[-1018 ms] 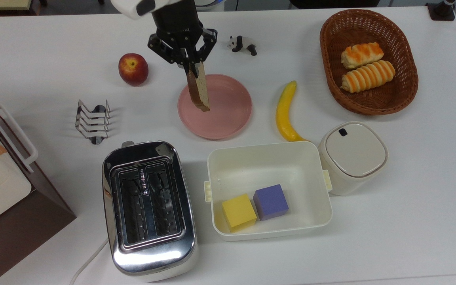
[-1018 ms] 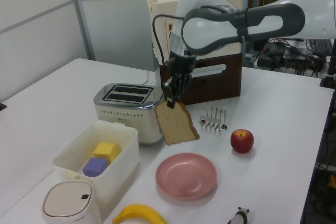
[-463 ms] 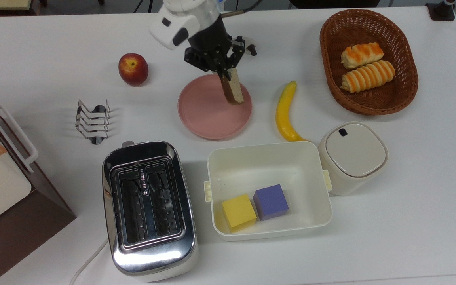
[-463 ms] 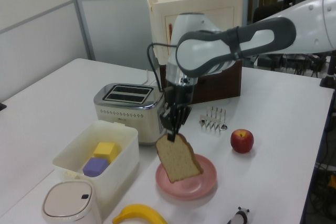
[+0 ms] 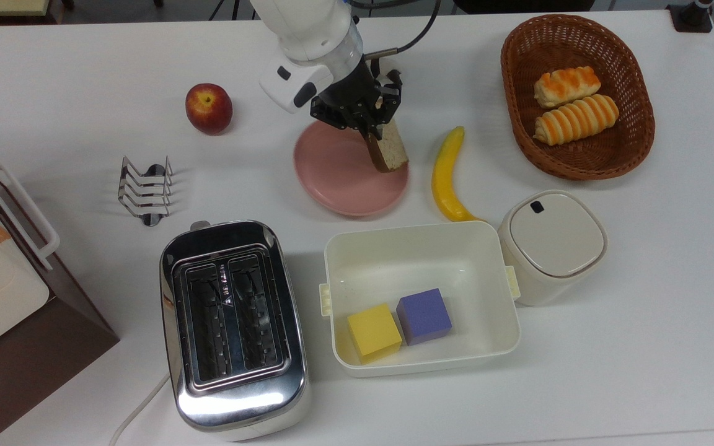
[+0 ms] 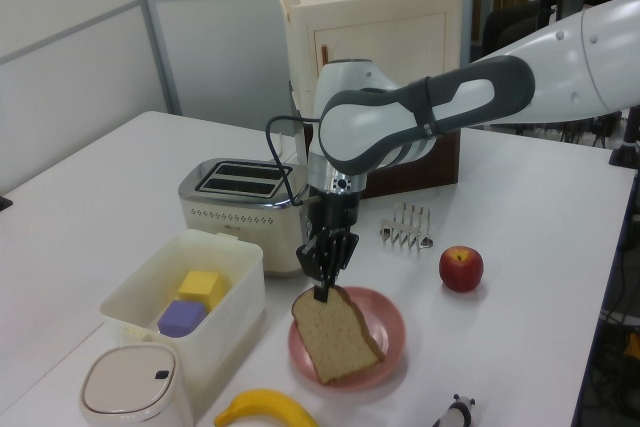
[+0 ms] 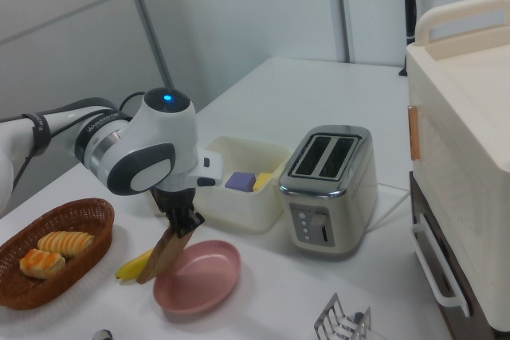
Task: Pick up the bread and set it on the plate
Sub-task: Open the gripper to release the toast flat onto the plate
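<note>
Gripping the bread (image 5: 390,148), the hand (image 5: 366,126) rests it on the plate (image 5: 338,176).

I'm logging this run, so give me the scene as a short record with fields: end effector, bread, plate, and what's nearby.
end effector: shut on the bread, gripping its top edge
bread: tilted slice, lower edge down at the plate
plate: pink, on the white table
nearby: banana on the top view's right of the plate, apple on the top view's left
task state: bread not yet released
</note>
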`<state>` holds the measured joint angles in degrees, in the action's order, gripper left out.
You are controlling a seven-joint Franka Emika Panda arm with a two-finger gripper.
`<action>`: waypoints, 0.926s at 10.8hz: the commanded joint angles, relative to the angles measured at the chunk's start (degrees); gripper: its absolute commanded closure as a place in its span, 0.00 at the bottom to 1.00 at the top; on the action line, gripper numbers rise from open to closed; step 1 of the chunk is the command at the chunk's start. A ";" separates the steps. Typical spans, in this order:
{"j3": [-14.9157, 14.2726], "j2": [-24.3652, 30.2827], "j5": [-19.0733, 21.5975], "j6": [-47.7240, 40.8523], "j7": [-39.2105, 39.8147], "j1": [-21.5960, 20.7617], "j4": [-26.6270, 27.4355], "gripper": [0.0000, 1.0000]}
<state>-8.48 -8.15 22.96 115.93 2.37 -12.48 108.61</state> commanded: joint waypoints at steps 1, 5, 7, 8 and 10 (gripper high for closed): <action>-0.92 -0.20 1.56 0.87 -0.70 -0.70 -1.02 0.00; -2.59 0.15 1.47 0.43 -0.53 -0.35 -2.87 0.00; -2.94 0.85 1.30 0.26 -0.61 -0.26 -3.22 0.00; -2.94 1.29 1.04 0.08 -0.79 -0.35 -4.01 0.00; -1.98 3.05 -4.89 -0.18 -4.90 -0.26 -5.50 0.00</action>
<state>-10.77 -7.89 23.19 116.13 1.69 -12.20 104.01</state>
